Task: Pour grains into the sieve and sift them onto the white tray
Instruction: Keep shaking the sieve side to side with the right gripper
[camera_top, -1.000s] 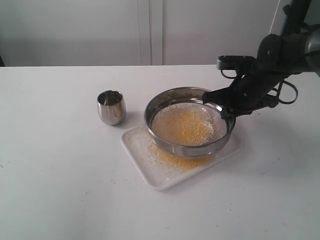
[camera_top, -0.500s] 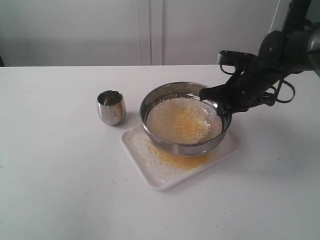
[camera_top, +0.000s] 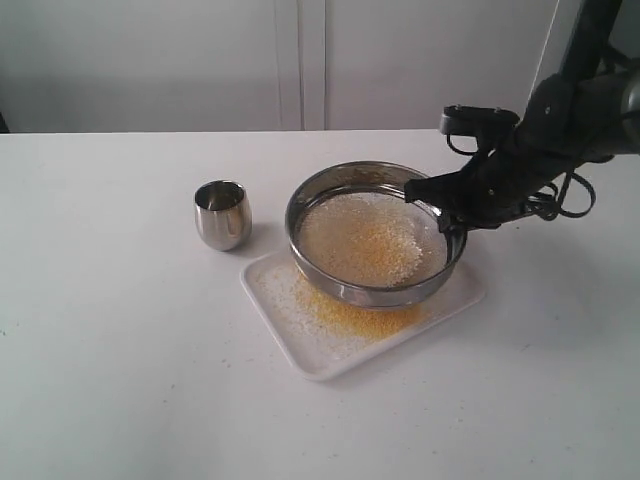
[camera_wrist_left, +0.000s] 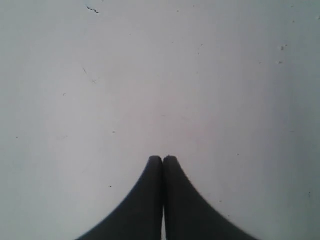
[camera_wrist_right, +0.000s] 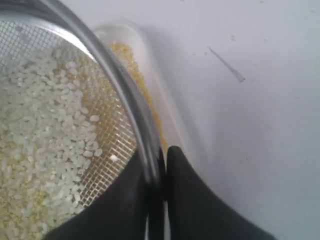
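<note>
From outside, your right fingers clamp the sieve rim, with the white tray below them. At the left wrist, your left fingers are pressed together over bare desk. At the right wrist, grains lie on the mesh beside the clamped fingers.

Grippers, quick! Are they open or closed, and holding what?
Left gripper: closed, holding nothing.
Right gripper: closed on the sieve rim.
</note>
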